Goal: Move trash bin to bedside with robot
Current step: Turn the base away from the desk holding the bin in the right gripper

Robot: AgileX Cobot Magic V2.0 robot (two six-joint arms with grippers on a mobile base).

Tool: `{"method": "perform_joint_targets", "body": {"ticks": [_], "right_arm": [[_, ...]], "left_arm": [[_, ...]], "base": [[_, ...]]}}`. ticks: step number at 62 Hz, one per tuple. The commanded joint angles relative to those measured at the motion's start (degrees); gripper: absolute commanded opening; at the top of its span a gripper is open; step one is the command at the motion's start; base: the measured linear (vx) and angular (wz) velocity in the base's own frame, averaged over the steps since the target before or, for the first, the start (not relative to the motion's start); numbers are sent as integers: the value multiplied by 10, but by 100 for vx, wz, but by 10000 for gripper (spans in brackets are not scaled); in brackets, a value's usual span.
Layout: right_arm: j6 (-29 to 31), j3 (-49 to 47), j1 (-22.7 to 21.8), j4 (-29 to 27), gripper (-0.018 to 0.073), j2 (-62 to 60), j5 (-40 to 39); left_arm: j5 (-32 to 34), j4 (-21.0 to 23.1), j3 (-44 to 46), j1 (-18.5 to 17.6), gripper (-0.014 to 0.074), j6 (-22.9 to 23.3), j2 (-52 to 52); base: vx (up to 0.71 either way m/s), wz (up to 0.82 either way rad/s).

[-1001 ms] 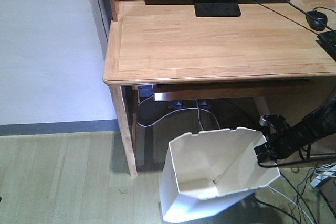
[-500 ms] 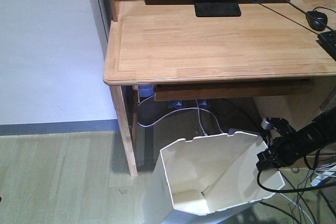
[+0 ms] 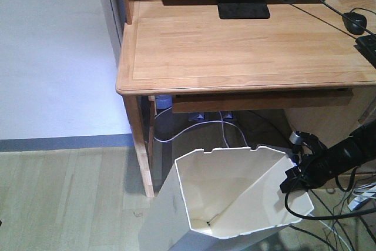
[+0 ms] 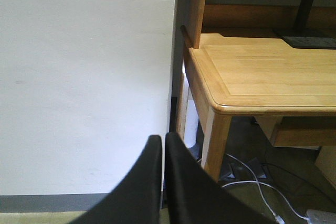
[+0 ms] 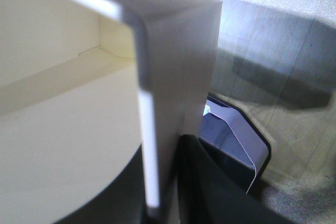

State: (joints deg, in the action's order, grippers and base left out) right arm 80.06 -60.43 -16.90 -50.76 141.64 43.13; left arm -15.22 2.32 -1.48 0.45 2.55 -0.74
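White trash bin (image 3: 235, 192), rim pinched by right end effector (image 3: 289, 176), seems tilted further; left end effector (image 4: 160, 143) closed.

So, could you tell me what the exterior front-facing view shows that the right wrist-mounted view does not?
Only the exterior front-facing view shows the wooden desk, the monitor base, the mouse and the wall. Only the right wrist-mounted view shows, close up, the rim of the trash bin caught between the fingers, one inside and one outside. Both show the white bin held by the right end effector.
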Motion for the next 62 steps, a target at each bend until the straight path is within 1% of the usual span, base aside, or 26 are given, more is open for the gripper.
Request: {"method": "perform_joint_targets", "body": {"ticks": [1, 20, 34, 46, 62], "right_arm": [[2, -3, -2, -32, -5, -42, 132], [2, -3, -2, -32, -5, -42, 132], [2, -3, -2, -32, -5, -42, 132], [2, -3, -2, -32, -5, -42, 132], [2, -3, -2, -32, -5, -42, 132]], "left_arm": [[40, 2, -7, 0, -6, 3, -8], [40, 2, -7, 0, -6, 3, -8], [40, 2, -7, 0, -6, 3, -8], [40, 2, -7, 0, -6, 3, -8], [40, 2, -7, 0, -6, 3, -8]], "base": [[0, 1], [-2, 6], [-5, 20], [-5, 38], [-6, 55]]}}
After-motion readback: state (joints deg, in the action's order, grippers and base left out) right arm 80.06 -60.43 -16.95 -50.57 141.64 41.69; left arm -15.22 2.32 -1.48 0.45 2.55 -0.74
